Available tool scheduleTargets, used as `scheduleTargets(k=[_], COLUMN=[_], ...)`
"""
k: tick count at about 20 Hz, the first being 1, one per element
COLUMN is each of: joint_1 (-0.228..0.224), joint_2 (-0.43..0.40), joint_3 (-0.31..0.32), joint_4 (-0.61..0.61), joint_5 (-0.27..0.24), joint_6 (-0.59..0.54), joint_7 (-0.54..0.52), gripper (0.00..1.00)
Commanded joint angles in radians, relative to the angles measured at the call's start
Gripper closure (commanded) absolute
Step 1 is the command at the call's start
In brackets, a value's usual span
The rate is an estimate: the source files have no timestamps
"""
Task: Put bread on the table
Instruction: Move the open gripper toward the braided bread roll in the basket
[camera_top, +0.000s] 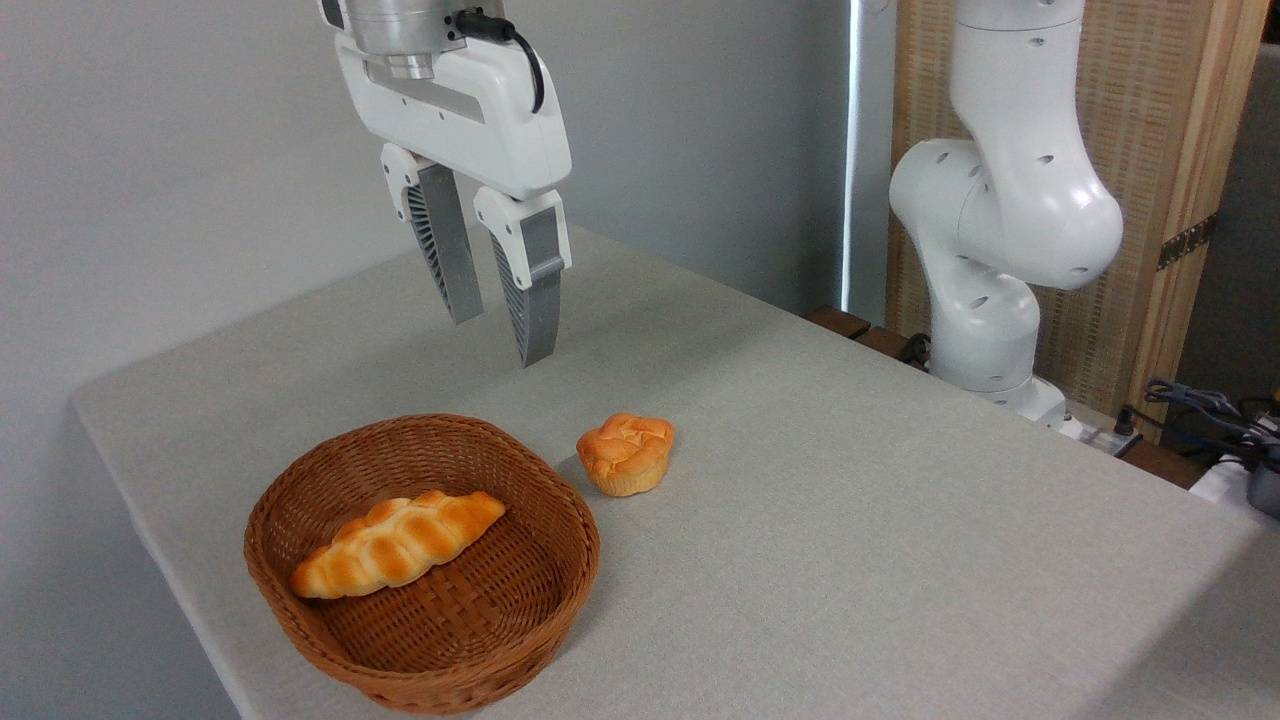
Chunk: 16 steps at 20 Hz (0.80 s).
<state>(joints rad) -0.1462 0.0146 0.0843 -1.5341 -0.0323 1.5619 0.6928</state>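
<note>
Wicker basket (440, 640) around braided bread (398, 543)

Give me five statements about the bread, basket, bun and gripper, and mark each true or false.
1. The bread lies inside the basket. True.
2. The gripper is shut on the bread. False: it hangs open and empty above the table.
3. The bun sits on the table, outside the basket. True.
4. The bun is left of the basket. False: it is to the basket's right.
5. The basket holds two items. False: only the bread is in it.
</note>
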Motion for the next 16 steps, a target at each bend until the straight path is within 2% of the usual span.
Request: scheduleTargets(k=[1,11,16], joint_1=[-0.004,-0.006,-0.006], joint_2=[0.007,0.013,0.011], joint_3=[0.014,0.005,0.006], joint_4=[0.022,0.022,0.005], joint_5=[-0.015,-0.017,-0.017], joint_6=[-0.009,-0.006,0.044], joint_7=[-0.010,-0.013,-0.012], gripper=[0.00,0.00,0.00])
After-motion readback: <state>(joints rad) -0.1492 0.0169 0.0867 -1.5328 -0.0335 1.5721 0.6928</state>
